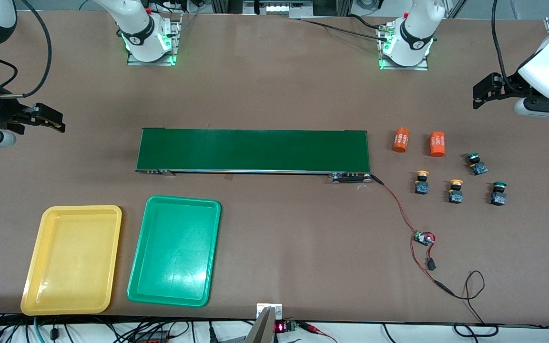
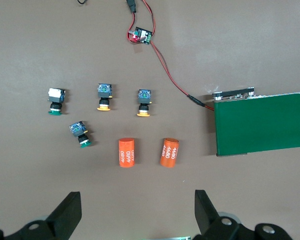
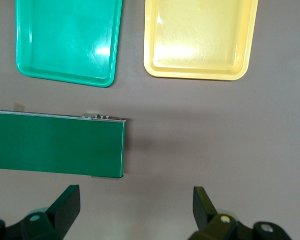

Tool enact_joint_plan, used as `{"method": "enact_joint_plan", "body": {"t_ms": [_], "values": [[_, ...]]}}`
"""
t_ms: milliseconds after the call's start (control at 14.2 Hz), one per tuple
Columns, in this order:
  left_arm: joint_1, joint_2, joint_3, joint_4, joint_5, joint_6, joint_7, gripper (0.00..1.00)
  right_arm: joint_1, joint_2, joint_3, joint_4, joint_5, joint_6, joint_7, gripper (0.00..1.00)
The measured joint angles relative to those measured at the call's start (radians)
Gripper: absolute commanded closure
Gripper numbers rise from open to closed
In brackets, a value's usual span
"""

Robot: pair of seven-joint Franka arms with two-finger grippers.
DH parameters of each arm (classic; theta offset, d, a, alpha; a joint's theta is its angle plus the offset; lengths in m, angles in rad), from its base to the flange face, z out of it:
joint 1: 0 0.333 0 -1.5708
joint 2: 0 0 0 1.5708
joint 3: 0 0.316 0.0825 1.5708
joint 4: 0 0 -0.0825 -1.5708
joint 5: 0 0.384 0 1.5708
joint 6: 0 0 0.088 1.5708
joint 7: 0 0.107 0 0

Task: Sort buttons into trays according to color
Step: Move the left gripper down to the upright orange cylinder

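Bright, even overhead light, no dim corners. Shadows soft and short: faint ones under the buttons (image 1: 455, 190) and beside the conveyor belt's (image 3: 55, 145) end in the right wrist view. White glare patches on the green tray (image 1: 174, 252) and yellow tray (image 1: 72, 259) floors, also seen from the right wrist. Worktop (image 1: 274, 85) matte, no reflections. Front view sharp; text on the orange cylinders (image 2: 126, 152) is readable. Wrist views slightly soft, claw fingers (image 2: 65, 215) dark at frame edge.

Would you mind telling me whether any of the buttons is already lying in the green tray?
No, the green tray holds nothing, and all four buttons stand on the table near the orange cylinders.
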Motion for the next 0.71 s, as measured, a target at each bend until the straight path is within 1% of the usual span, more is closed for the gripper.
{"method": "enact_joint_plan", "body": {"t_ms": [706], "values": [[0.000,0.001,0.000,0.000,0.000,0.000,0.000,0.00,0.000,0.008,0.000,0.000,0.000,0.000,0.000,0.00]]}}
